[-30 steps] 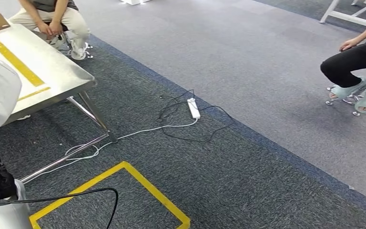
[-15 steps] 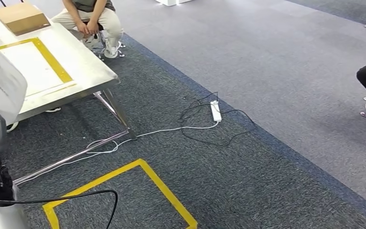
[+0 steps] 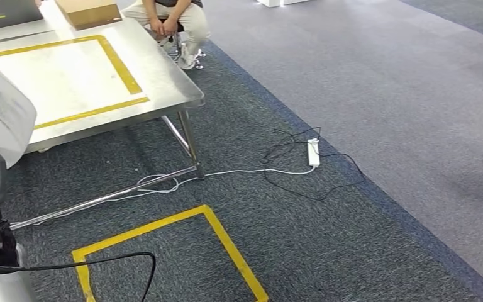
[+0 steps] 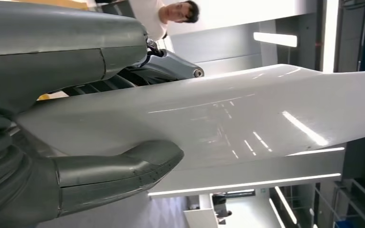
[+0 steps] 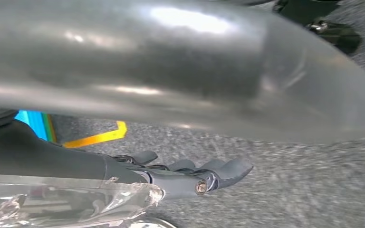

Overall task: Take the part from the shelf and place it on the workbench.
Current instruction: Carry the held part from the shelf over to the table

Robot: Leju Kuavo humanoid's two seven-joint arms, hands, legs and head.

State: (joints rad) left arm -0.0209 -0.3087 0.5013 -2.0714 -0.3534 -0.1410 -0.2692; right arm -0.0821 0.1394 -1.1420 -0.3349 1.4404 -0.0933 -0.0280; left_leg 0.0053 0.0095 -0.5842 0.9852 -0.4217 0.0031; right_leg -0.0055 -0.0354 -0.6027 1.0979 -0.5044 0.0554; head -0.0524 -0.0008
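Between left hand (image 4: 76,118) fingers, glossy curved white part (image 4: 247,118).

My left hand (image 4: 76,128) grips a large, smooth white moulded part (image 4: 228,118), with the thick grey thumb (image 4: 119,171) pressed on one face and the darker fingers (image 4: 166,66) on the other. My right hand (image 5: 185,175) holds nothing, its dark fingers (image 5: 228,168) lying nearly straight, close together.
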